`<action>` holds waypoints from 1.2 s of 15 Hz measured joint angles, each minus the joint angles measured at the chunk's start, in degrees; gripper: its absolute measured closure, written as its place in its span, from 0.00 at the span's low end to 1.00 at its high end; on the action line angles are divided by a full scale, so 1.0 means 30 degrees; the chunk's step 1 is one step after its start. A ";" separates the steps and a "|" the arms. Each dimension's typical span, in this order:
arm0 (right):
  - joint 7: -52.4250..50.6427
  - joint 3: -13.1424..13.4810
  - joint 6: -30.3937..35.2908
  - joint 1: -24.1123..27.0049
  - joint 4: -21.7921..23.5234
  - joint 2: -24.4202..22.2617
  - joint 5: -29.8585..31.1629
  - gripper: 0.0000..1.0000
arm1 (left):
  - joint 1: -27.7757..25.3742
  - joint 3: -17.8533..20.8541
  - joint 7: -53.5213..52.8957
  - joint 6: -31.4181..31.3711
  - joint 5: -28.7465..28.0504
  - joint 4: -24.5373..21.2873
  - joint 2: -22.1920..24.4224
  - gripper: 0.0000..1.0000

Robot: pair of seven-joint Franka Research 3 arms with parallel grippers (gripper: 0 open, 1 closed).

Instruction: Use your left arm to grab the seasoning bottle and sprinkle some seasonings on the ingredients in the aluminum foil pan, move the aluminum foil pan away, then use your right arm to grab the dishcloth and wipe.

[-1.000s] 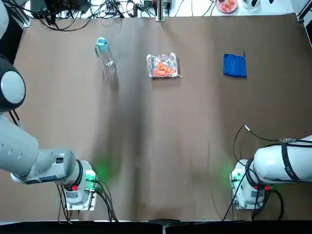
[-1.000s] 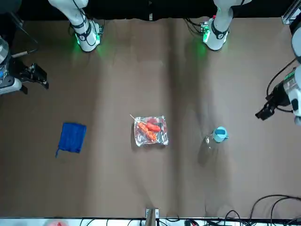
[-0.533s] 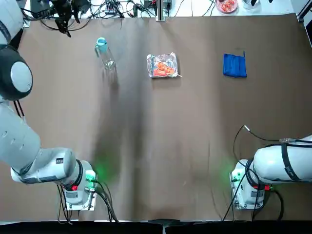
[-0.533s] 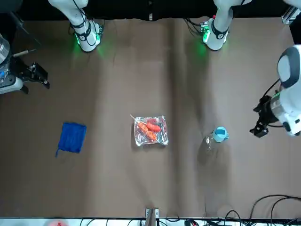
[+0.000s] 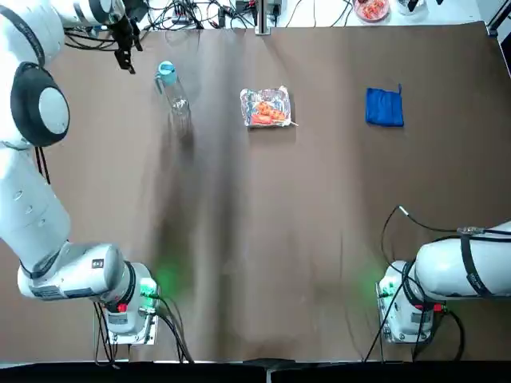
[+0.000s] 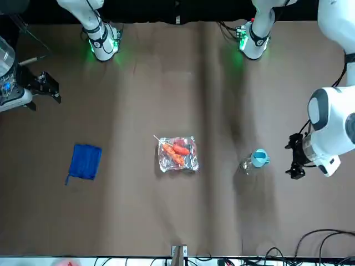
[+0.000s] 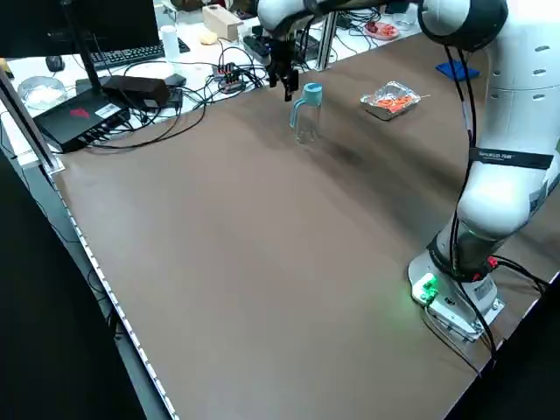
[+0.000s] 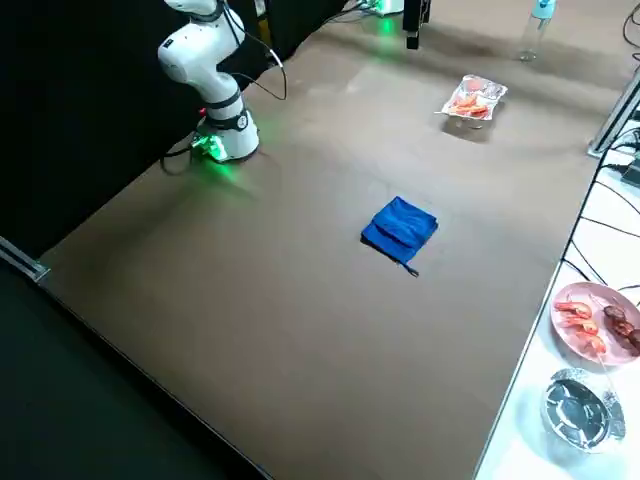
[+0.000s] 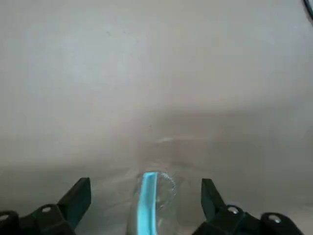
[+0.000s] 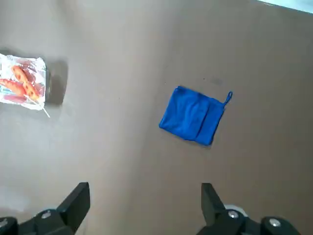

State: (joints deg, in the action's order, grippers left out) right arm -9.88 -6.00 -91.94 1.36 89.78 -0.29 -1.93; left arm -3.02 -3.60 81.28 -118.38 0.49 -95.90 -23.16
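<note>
The seasoning bottle (image 5: 171, 86), clear with a light blue cap, stands upright at the far left of the brown table (image 5: 255, 239). My left gripper (image 5: 125, 53) hangs open just to its left, apart from it. In the left wrist view the bottle (image 9: 149, 200) shows in line with the gap of the left gripper (image 9: 146, 185). The aluminum foil pan (image 5: 266, 106) with orange-red ingredients (image 5: 269, 114) sits at the far middle. The blue dishcloth (image 5: 384, 107) lies at the far right. My right gripper (image 6: 43, 88) hovers open and empty, high above the dishcloth (image 10: 194, 116).
Cables and electronics (image 7: 131, 92) crowd the desk beyond the table's far left corner. Beyond the far right edge are a plate of food (image 8: 598, 322) and a small metal dish (image 8: 580, 405). Both arm bases (image 5: 132, 307) glow green at the near edge.
My left gripper has swung in from the table's left edge toward the bottle and come lower. The right gripper, the bottle, the pan and the dishcloth have stayed put.
</note>
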 joint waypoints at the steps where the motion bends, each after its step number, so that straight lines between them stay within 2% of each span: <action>1: -0.0233 0.0002 0.0004 0.0000 -0.0001 0.0000 0.0005 0.00 | 0.0019 -0.0009 0.0405 -0.0587 0.0000 -0.0151 -0.0292 0.01; 4: -0.0481 0.0003 0.0010 0.0000 -0.0001 0.0000 0.0010 0.00 | 0.0127 -0.0076 0.1033 -0.2185 0.0000 -0.0952 -0.0960 0.01; 9: -0.0554 0.0009 0.0017 0.0000 -0.0003 0.0000 0.0023 0.00 | 0.1143 -0.0180 0.2346 -0.3320 0.0000 -0.1725 -0.2196 0.01; 12: -0.0561 0.0009 0.0019 0.0000 -0.0003 0.0000 0.0029 0.00 | 0.1088 -0.0161 0.2534 -0.4002 0.0000 -0.2541 -0.2237 0.01; 18: -0.0575 0.0025 0.0021 0.0000 -0.0003 0.0000 0.0041 0.00 | 0.1012 -0.0161 0.2803 -0.4027 0.0000 -0.2708 -0.1950 0.01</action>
State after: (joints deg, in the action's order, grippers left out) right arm -11.61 -5.93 -91.88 1.36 89.77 -0.29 -1.81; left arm 0.01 -4.08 89.69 -130.46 0.49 -104.03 -29.01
